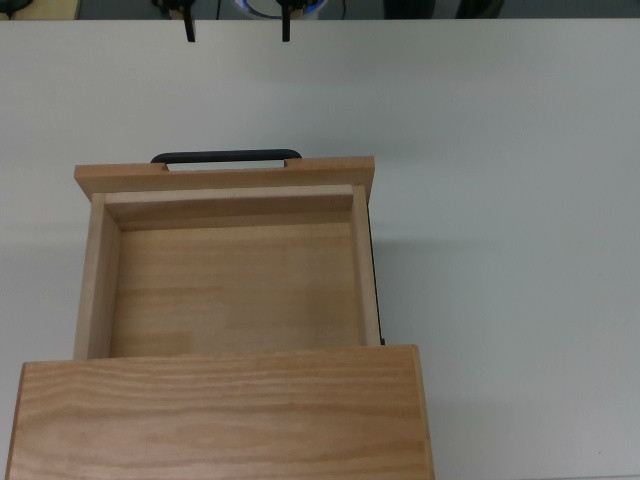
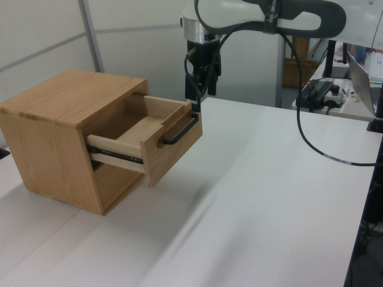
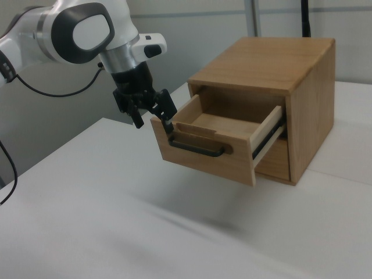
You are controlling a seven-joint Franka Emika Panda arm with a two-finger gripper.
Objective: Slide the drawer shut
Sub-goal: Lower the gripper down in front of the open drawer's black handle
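Observation:
The light wooden drawer (image 1: pixel 230 290) stands pulled out of its cabinet (image 1: pixel 220 410), empty inside. Its black bar handle (image 1: pixel 225 156) runs along the front panel. My gripper (image 1: pixel 237 35) is open; only its two black fingertips show at the top view's upper edge, well clear of the handle. In the left view the gripper (image 2: pixel 200 95) hangs by the upper far corner of the drawer (image 2: pixel 173 134). In the right view the gripper (image 3: pixel 153 118) sits just left of the drawer (image 3: pixel 203 157), near the end of the handle (image 3: pixel 195 148), holding nothing.
The cabinet (image 2: pixel 66 95) rests on a white table (image 2: pixel 269 197). A black cable (image 2: pixel 311 137) hangs from the arm over the table at the left view's right. Clutter and a laptop (image 2: pixel 365 78) stand past the table's far edge.

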